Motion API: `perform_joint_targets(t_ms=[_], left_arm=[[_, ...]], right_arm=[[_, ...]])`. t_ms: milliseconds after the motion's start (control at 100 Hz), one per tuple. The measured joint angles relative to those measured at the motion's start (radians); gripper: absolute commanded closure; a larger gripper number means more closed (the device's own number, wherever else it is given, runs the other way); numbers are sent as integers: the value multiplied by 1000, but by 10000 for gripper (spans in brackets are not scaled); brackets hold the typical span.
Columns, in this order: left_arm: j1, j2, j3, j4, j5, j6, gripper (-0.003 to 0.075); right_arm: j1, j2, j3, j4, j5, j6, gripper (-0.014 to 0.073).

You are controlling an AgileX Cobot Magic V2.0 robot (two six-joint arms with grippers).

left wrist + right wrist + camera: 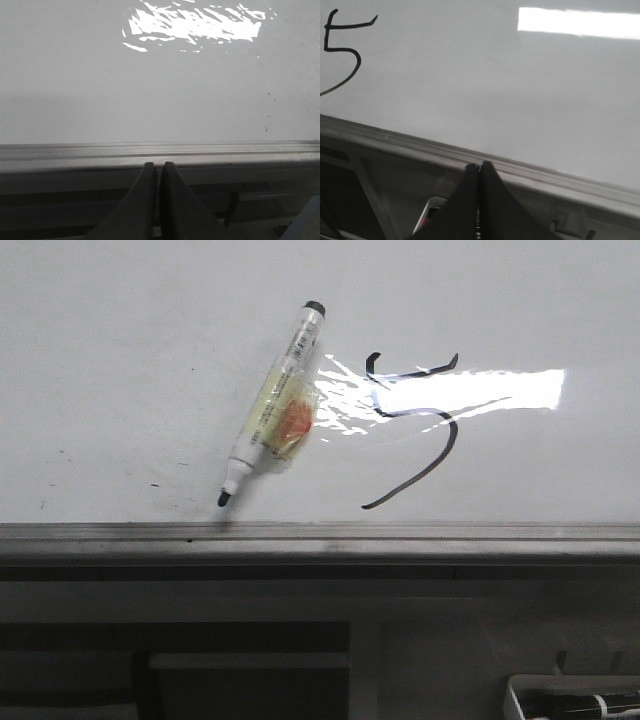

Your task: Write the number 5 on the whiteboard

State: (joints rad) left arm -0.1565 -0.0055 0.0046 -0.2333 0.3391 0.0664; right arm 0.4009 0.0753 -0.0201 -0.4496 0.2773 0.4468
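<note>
So from where I'm sitting, the number 5 (415, 425) is already on the whiteboard (120, 360), right of centre in the front view, with the glare patch washing over its middle. Top bar, little hook, curved belly with a tail trailing down-left. It also shows at the edge of the right wrist view, nice and crisp.

The marker (270, 405) is lying flat on the board just left of the 5, uncapped, tip pointing down toward the grey edge rail (320, 535). There's a yellowish wrap with an orange patch around its middle (tape or a grip pad, can't tell which).

Neither arm shows in the front view. The left gripper (159, 170) has its jaws pressed together with nothing between them, parked below the rail. The right gripper (480, 170) looks the same: jaws together, empty.

Handling-wise, I'd guess the marker is light, stiff and a bit slick on the bare plastic barrel, so it would roll on that glossy surface if nudged. If I had to pick it up, I'd go for the wrapped middle, across the barrel. The ink probably smears, so I'd stay off the strokes. Task looks basically done to me.
</note>
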Motion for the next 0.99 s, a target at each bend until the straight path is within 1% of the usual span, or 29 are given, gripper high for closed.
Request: perform_joint_targets(t_ms=[50,90,150,220,300,370,530,990], left_arm=[[0,0,0,0,0,0,741],[0,0,0,0,0,0,741],[0,0,0,0,0,0,741],[0,0,0,0,0,0,741],[0,0,0,0,0,0,741],[0,0,0,0,0,0,741],[0,0,0,-2,1,0,741],[0,0,0,-2,1,0,741]], right_arm=[[-65,0,33,68,-57,-61,655],[-97,0,37,109,-63,-107,655],[-134,-3,37,134,-63,-153,655],[-155,-9,37,152,-40,-177,655],[-162,-28,37,159,21,-185,655],[-162,-53,37,159,46,-188,655],[-162,-85,35,159,54,-192,655],[-162,-85,35,159,54,-194,655]])
